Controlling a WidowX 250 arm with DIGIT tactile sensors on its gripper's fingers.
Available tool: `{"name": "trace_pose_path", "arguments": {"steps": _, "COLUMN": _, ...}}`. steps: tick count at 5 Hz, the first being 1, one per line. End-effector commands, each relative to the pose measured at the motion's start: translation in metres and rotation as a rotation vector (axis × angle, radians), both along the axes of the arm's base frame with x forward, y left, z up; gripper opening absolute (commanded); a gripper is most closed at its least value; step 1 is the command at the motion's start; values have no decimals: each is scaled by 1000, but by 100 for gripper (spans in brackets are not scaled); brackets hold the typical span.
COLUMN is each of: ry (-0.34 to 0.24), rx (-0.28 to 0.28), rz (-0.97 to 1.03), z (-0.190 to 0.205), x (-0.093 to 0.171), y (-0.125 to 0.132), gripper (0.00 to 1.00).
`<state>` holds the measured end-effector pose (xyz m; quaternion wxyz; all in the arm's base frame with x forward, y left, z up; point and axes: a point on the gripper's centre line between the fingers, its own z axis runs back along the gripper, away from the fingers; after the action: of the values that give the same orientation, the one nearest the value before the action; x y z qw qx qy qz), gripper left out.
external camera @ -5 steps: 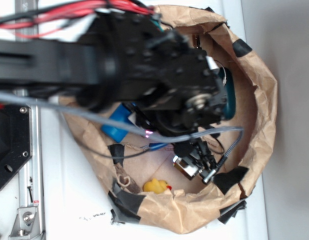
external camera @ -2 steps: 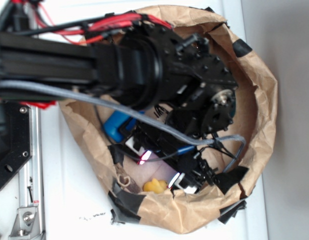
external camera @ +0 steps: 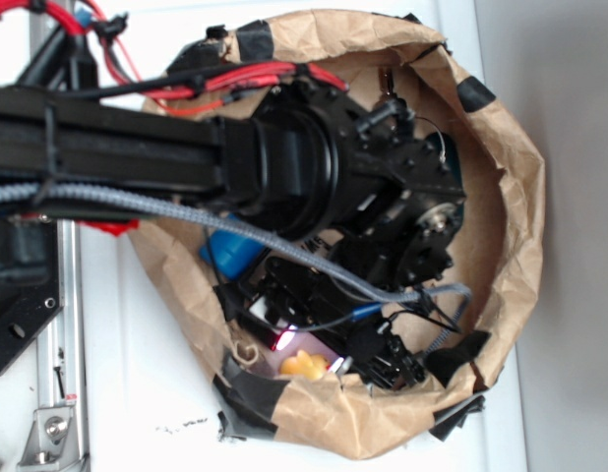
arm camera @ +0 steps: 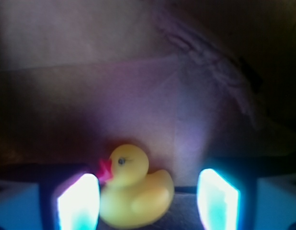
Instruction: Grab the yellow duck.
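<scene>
We see the small glossy yellow rubber duck (arm camera: 133, 189) upright on the floor of the crumpled brown paper bag (external camera: 511, 197); its red beak points left. Our black gripper (arm camera: 148, 199) stands open around it, gripping nothing; the left glowing finger (arm camera: 78, 203) sits just beside the beak, the right one apart.

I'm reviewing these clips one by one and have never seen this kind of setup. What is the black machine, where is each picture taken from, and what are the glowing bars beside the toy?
The black machine is a robot arm, seen from above in the exterior view, reaching into a crumpled brown paper enclosure patched with black tape. Its gripper sits low, by the yellow duck. A blue object lies partly hidden under the arm. The wrist view comes from a camera on the arm itself: the two bright bars are the gripper's fingers, open, with the duck upright between them, closer to the left one. Nothing is held yet.
</scene>
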<state>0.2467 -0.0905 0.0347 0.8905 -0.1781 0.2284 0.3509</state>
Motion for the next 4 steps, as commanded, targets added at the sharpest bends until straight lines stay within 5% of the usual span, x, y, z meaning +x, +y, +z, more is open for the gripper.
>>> {"name": "trace_pose_path", "arguments": {"steps": 1, "ry": -44, "rx": 44, "rz": -37, "z": 1, "x": -16, "y": -2, "gripper": 0}}
{"name": "trace_pose_path", "arguments": {"steps": 2, "ry": -113, "rx": 92, "rz": -70, "z": 15, "x": -16, "y": 13, "gripper": 0}}
{"name": "trace_pose_path", "arguments": {"steps": 3, "ry": -302, "rx": 212, "rz": -155, "z": 55, "x": -12, "y": 61, "gripper": 0}}
{"name": "trace_pose_path", "arguments": {"steps": 4, "ry": -395, "rx": 273, "rz": -146, "z": 87, "x": -4, "y": 109, "gripper": 0}}
